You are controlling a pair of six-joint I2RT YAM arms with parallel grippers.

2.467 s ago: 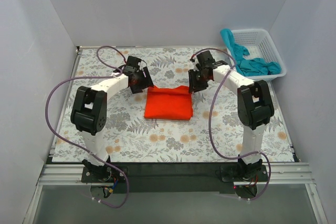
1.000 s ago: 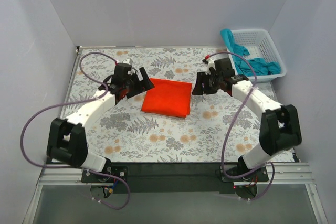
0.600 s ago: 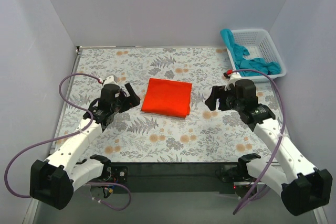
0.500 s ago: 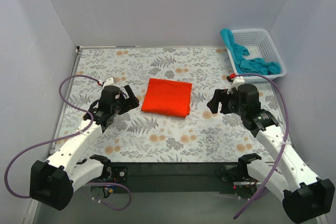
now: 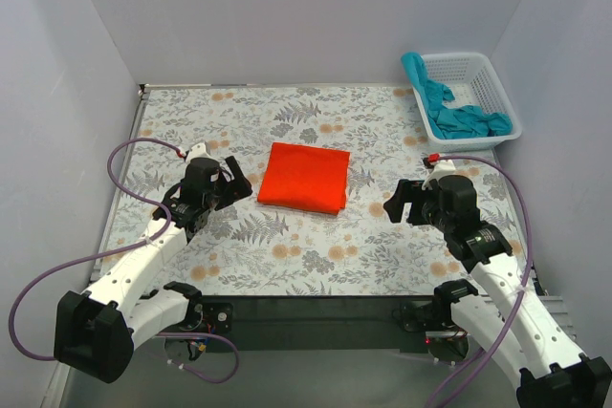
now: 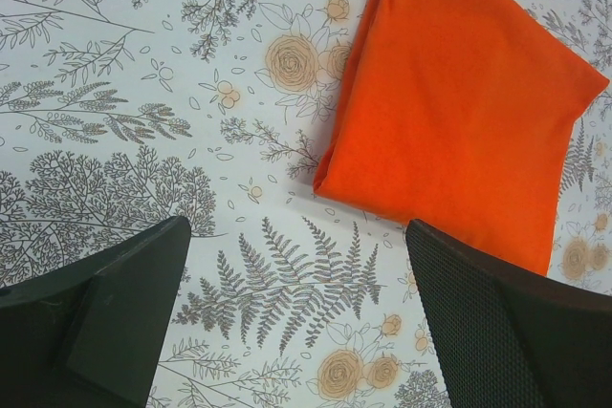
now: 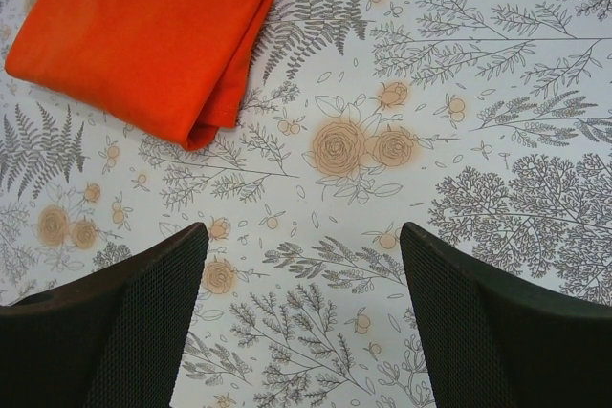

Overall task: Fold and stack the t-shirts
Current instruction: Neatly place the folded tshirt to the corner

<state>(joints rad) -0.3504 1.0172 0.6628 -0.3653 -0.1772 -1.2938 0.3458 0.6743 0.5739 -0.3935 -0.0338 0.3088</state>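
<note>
Orange-red t-shirt (image 5: 304, 177), folded: we pull left gripper (image 5: 233, 184) and right gripper (image 5: 395, 203) back, both wide, empty; teal t-shirt (image 5: 461, 118), two o'clock, next.

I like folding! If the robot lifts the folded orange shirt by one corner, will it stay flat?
Probably not: the orange shirt is soft layered cloth with rounded folds, so it would likely droop and unfold. Pushed sideways, those loose layers may wrinkle, not slide.

matt orange cloth t-shirt (image 5: 306, 177), white plastic basket (image 5: 503, 95), perhaps cloth table cover (image 5: 287, 247)
</note>
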